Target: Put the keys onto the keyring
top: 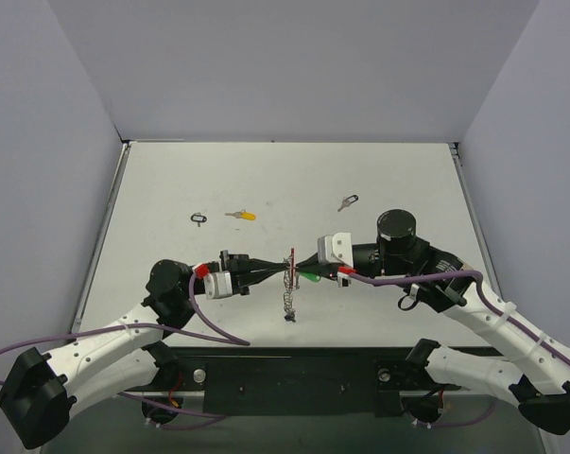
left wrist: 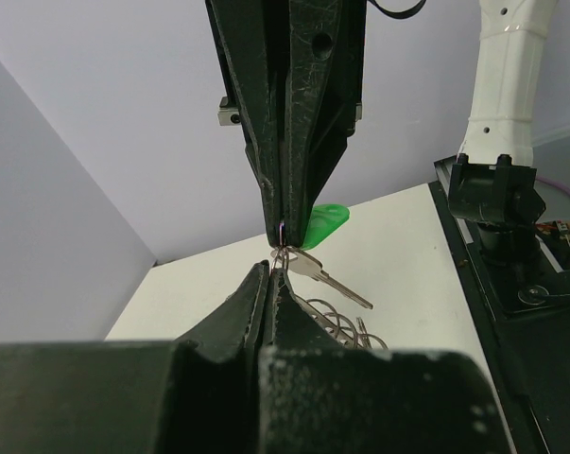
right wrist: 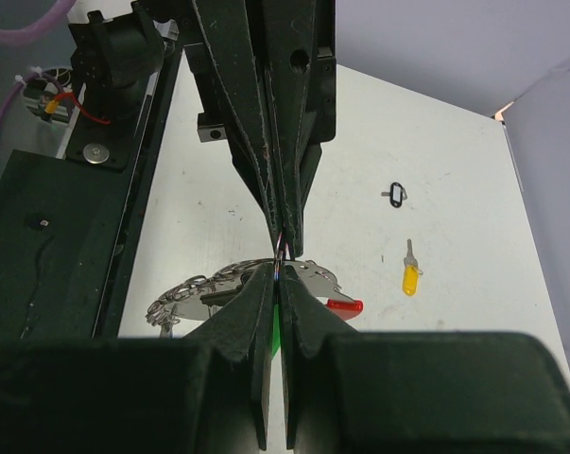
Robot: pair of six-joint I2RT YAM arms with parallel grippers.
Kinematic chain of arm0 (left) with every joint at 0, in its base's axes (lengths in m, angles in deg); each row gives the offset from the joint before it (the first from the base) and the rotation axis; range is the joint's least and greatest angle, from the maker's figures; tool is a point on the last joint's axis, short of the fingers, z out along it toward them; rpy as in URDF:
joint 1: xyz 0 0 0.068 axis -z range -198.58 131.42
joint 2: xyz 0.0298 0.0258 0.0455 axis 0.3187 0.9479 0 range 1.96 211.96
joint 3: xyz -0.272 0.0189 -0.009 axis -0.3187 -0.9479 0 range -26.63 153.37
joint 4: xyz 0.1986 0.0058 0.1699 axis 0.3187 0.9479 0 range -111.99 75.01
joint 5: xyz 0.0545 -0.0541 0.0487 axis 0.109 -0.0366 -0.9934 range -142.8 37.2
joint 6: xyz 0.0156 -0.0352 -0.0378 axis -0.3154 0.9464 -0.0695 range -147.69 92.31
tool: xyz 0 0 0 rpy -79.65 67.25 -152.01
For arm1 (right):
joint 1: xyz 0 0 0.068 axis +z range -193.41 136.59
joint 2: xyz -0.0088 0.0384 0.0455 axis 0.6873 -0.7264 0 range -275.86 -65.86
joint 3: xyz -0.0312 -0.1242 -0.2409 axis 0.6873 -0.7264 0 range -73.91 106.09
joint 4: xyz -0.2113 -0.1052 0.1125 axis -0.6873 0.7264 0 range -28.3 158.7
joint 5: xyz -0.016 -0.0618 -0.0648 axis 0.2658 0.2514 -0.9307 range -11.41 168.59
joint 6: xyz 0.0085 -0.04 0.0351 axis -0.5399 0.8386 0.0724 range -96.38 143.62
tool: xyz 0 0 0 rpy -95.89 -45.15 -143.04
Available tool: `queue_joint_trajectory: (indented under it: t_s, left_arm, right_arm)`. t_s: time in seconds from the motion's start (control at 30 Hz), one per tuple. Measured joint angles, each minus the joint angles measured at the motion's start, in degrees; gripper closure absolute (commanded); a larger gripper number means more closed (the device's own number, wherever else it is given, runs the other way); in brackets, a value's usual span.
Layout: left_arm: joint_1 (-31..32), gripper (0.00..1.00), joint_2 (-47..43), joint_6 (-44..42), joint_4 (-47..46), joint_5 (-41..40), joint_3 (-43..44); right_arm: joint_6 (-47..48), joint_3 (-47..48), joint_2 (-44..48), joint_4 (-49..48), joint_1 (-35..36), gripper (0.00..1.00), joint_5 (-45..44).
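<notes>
The left gripper fills the foreground of its own wrist view: matte black plastic fingers, scuffed and tapering to a wedge, pressed together on a thin wire loop of the keyring. The right gripper comes down to meet it tip to tip, and its long ribbed fingers are likewise closed. These nip the same wire, with the head of the green key just beside them.

The green key's smooth, rounded plastic cover is bright, and a bare silver blade slants away below it. The keyring is a string of shiny silver coils hanging from the grippers, with a curved red plastic piece at one end.

The table is flat, white and matte, with pale walls close along its left, far and right edges. The grippers meet over its near middle, not far from the black base plate.

Farther out lie the yellow key, a small black loop just to its left, and a dark-headed key, all well apart from the arms.
</notes>
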Motion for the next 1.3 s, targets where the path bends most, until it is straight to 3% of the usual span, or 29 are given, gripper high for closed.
queue_joint_trajectory:
  t_s: [1.3]
  left_arm:
    - [0.0, 1.0, 0.0, -2.95, 6.49, -0.66, 0.98]
  right_arm:
    - [-3.02, 0.2, -1.84, 1.6, 0.39, 1.0, -3.06]
